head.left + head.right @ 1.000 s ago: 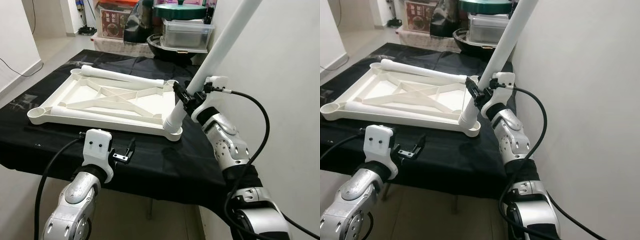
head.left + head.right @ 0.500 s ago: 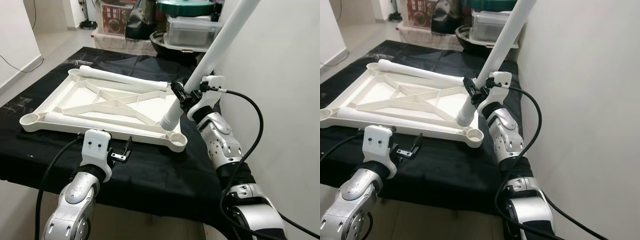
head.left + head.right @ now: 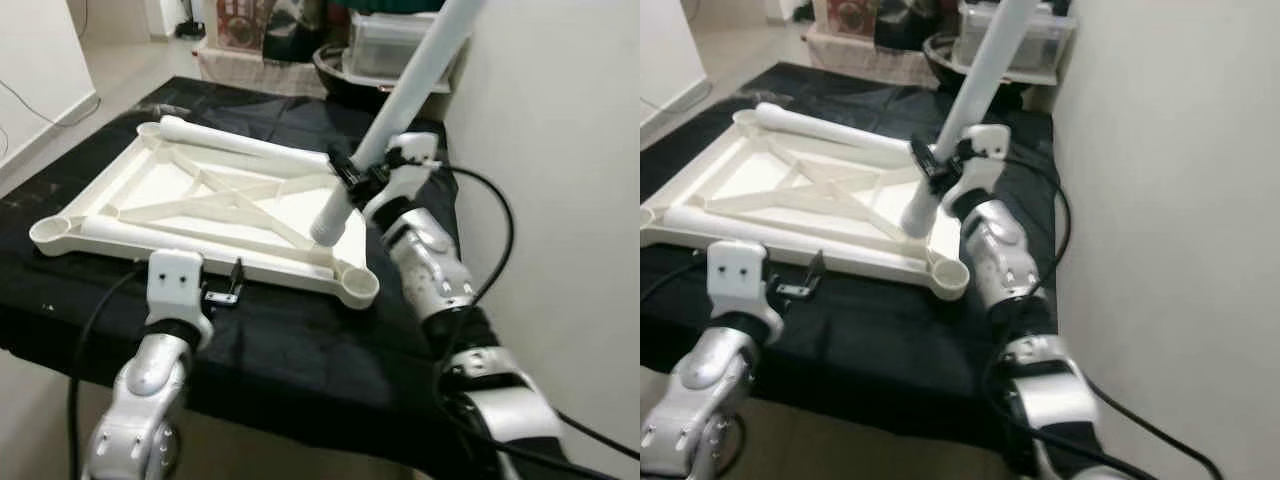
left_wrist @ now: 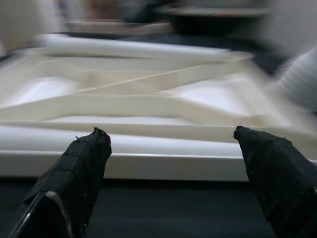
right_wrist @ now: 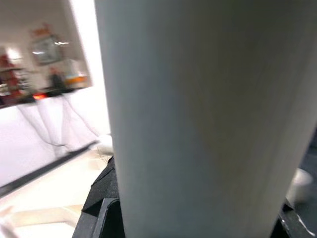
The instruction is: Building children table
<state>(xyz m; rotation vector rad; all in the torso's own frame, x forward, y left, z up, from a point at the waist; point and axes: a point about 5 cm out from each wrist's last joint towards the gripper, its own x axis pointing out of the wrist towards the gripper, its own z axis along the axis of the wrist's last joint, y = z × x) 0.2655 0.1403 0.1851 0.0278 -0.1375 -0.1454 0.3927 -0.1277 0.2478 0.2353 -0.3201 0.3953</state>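
Above the upturned tabletop, right end effector clamps the tilted leg, apparently clear of the socket; left end effector spread open.

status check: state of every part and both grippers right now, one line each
White plastic tabletop: lying upside down on the black cloth, ribs up.
White tube leg: tilted, gripped near its lower end, lower end above the tabletop, not in a socket.
Near right corner socket: empty.
Two white tube legs: lying flat along the tabletop's long edges.
Right gripper: shut on the tilted leg.
Left gripper: open, at the tabletop's near edge, holding nothing.
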